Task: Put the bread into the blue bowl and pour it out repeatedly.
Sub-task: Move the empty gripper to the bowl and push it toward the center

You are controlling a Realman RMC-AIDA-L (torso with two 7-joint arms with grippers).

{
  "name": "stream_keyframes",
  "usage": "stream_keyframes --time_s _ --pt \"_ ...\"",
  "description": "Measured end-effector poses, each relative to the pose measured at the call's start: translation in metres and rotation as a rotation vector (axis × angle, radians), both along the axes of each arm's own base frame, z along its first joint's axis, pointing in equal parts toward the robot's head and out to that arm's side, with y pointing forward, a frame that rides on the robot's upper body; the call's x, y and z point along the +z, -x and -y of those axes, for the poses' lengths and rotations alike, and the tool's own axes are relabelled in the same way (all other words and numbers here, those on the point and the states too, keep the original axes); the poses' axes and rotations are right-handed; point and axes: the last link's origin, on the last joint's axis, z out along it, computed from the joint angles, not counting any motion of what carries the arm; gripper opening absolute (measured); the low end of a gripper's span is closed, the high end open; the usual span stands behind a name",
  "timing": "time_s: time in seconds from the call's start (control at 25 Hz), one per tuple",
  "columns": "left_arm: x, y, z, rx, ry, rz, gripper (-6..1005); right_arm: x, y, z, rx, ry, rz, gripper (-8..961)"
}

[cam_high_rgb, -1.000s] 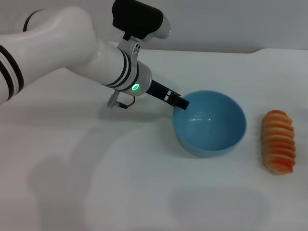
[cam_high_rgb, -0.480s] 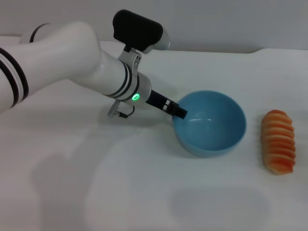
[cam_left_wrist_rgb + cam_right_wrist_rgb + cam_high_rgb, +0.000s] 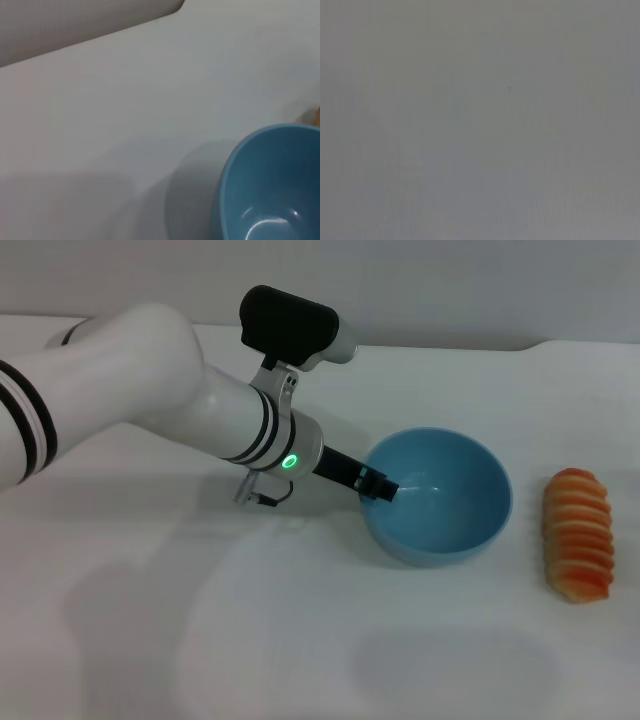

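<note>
Bread (image 3: 578, 534) outside blue bowl (image 3: 470, 525)

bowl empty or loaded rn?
Empty. The blue bowl shows bare interior; the bread lies on the table beside it.

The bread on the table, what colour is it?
The bread is glossy orange with paler ridges, best seen in the head view.
</note>
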Motion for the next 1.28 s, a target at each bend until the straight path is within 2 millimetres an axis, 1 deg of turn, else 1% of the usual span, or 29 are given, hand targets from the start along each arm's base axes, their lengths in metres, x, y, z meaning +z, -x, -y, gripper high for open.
stream_keyframes --time_s 0.12,0.24,0.52,0.68,0.84,0.92,1.0,1.12,1.2,1.24,1.28 --pt "0.001 -0.001 -0.001 0.017 -0.008 0.021 721 0.000 0.000 0.000 0.000 0.000 0.000 686" --pt "0.002 0.001 -0.001 0.024 -0.009 0.021 480 0.000 0.000 0.000 0.000 0.000 0.000 686" --pt "0.001 0.004 0.000 0.035 -0.006 0.015 272 0.000 0.000 0.000 -0.001 0.000 -0.002 686" --pt "0.002 0.004 -0.002 0.036 -0.014 0.013 40 0.000 0.000 0.000 -0.001 0.000 -0.008 686" --pt "0.006 -0.001 -0.008 0.022 -0.028 0.009 7 -0.002 -0.001 0.000 -0.004 0.004 -0.071 686" --pt "0.009 -0.006 -0.014 0.008 -0.036 0.003 -1 -0.005 -0.001 -0.002 0.000 0.039 -0.104 687" --pt "0.017 -0.012 -0.023 -0.015 -0.054 -0.009 -1 -0.008 0.002 -0.008 0.015 0.106 -0.136 687" --pt "0.030 -0.020 -0.039 -0.048 -0.088 -0.041 -1 -0.011 0.010 -0.022 0.046 0.246 -0.198 687" --pt "0.038 -0.026 -0.047 -0.062 -0.111 -0.055 -1 -0.008 0.017 -0.030 0.060 0.353 -0.235 687" --pt "0.041 -0.029 -0.051 -0.066 -0.123 -0.057 -1 -0.002 0.026 -0.037 0.062 0.451 -0.252 687" --pt "0.043 -0.031 -0.053 -0.066 -0.127 -0.057 -2 -0.002 0.026 -0.037 0.062 0.451 -0.252 687"
